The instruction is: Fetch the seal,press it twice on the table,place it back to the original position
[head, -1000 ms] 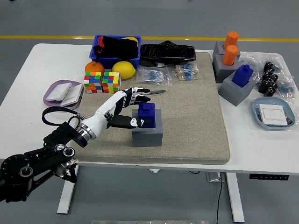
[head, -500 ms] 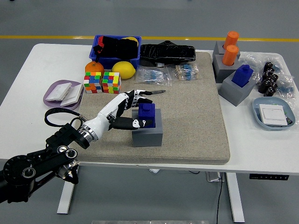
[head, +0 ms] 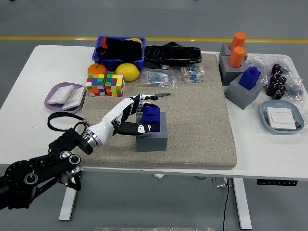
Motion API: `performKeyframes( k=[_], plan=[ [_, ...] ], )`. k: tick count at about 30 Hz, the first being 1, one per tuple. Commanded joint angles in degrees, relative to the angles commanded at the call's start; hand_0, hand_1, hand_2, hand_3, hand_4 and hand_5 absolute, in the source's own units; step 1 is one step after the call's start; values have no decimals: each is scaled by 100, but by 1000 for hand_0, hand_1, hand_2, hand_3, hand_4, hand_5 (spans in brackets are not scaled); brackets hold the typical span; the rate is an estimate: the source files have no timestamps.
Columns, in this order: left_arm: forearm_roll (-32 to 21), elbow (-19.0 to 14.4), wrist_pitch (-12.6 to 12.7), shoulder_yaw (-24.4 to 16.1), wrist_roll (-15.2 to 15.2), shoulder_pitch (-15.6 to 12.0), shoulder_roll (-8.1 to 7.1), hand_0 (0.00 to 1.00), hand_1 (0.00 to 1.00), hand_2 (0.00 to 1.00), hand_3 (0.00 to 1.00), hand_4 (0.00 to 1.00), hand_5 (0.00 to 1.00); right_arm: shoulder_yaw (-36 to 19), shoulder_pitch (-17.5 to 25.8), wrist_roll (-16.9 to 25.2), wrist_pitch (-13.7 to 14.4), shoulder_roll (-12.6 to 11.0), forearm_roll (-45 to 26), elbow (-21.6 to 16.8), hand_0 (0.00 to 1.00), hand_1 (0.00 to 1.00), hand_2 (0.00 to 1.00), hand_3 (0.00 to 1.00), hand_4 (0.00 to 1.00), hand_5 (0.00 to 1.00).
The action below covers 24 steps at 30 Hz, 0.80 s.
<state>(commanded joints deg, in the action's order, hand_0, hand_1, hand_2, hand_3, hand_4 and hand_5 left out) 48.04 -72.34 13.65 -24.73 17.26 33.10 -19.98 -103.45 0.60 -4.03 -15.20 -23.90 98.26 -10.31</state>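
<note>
A blue seal (head: 152, 117) stands upright in a grey block holder (head: 152, 138) in the middle of the beige mat (head: 202, 125). My left hand (head: 141, 114) reaches in from the lower left and straddles the seal. Its fingers (head: 144, 100) are bent behind the seal's top and its thumb (head: 135, 128) lies against the front left of the seal's base. The hand is partly curled but not clamped, and the seal sits in its holder. My right arm is out of view.
A second blue seal (head: 250, 78) and two orange ones (head: 237, 50) stand in grey holders at the right. Two colour cubes (head: 105, 84), fruit (head: 127, 71), a blue bin (head: 120, 52), parts bags (head: 173, 54), a purple tray (head: 65, 95) and a blue dish (head: 282, 117) lie around.
My left hand has moved slightly forward around the seal and its fingers have curled in closer behind it. The seal has stayed in its holder.
</note>
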Motion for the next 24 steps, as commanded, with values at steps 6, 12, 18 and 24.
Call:
performKeyframes(
  k=[6,12,18,24],
  plan=[
    [15,34,27,26,-4,23,24,696,721,701,804,826,2,4,5,-1,1,-4,-1,0,795,705,685,653,821,471],
    [100,93,70,79,-34,53,42,676,717,695,797,744,2,18,0,9,-1,-5,-14,0,795,705,684,654,822,472],
    [76,113,139,120,-4,78,48,667,653,664,788,655,2,0,-1,29,11,-6,-17,0,796,706,684,654,823,472],
    [113,134,195,123,-2,102,64,656,550,580,757,584,2,11,-4,31,13,-6,-26,0,796,706,684,653,823,472]
  ],
)
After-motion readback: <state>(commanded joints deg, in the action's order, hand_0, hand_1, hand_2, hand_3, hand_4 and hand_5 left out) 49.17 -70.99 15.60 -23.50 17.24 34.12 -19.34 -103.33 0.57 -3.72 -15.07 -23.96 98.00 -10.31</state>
